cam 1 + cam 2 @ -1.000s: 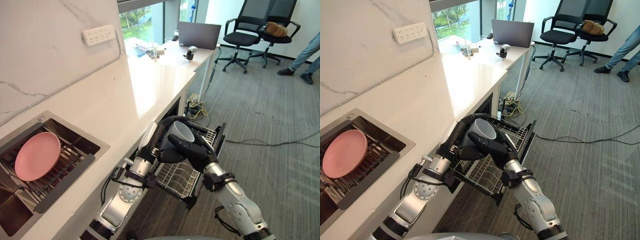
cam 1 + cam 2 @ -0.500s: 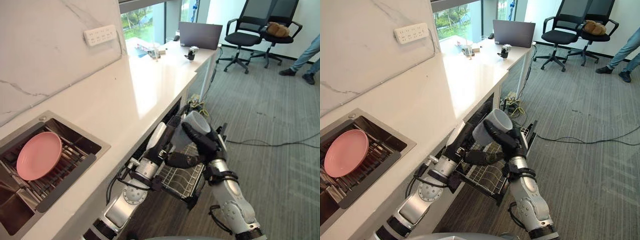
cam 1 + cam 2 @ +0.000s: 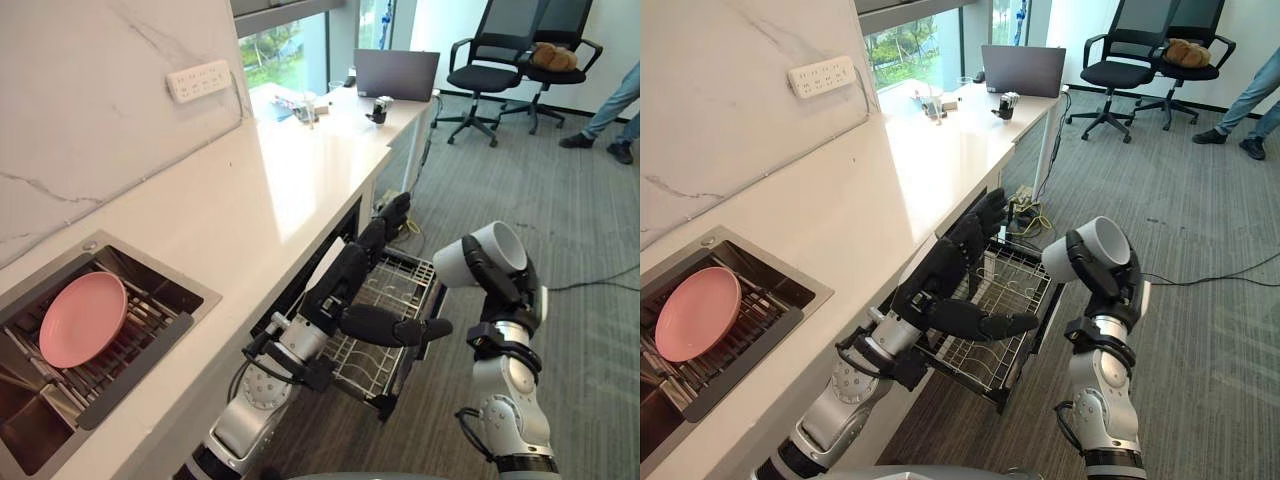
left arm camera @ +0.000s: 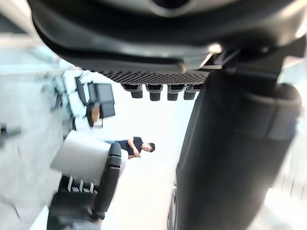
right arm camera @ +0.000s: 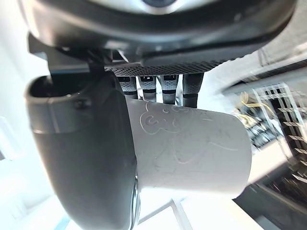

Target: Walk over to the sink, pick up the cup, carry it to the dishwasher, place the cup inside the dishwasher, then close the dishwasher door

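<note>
The pale grey cup (image 3: 482,252) is held off to the right of the dishwasher's pulled-out wire rack (image 3: 398,286), above the carpet, lying on its side. My right hand (image 3: 505,292) is shut on it; in the right wrist view the thumb (image 5: 91,158) and fingers wrap the cup (image 5: 192,143). My left hand (image 3: 348,288) hovers open over the rack (image 3: 992,300) with straight fingers, thumb pointing at the cup, holding nothing. The left wrist view looks past the left thumb (image 4: 230,158) to the cup (image 4: 81,155) in the other hand.
A sink (image 3: 150,345) at the left holds a pink plate (image 3: 82,318) on a grid. The white counter (image 3: 250,190) runs back to a laptop (image 3: 396,72). Office chairs (image 3: 500,65) and a person's legs (image 3: 610,115) stand across the carpet.
The cup has gone from between both hands to the right hand alone, which swung right, away from the rack. The left hand let go and straightened its fingers.
</note>
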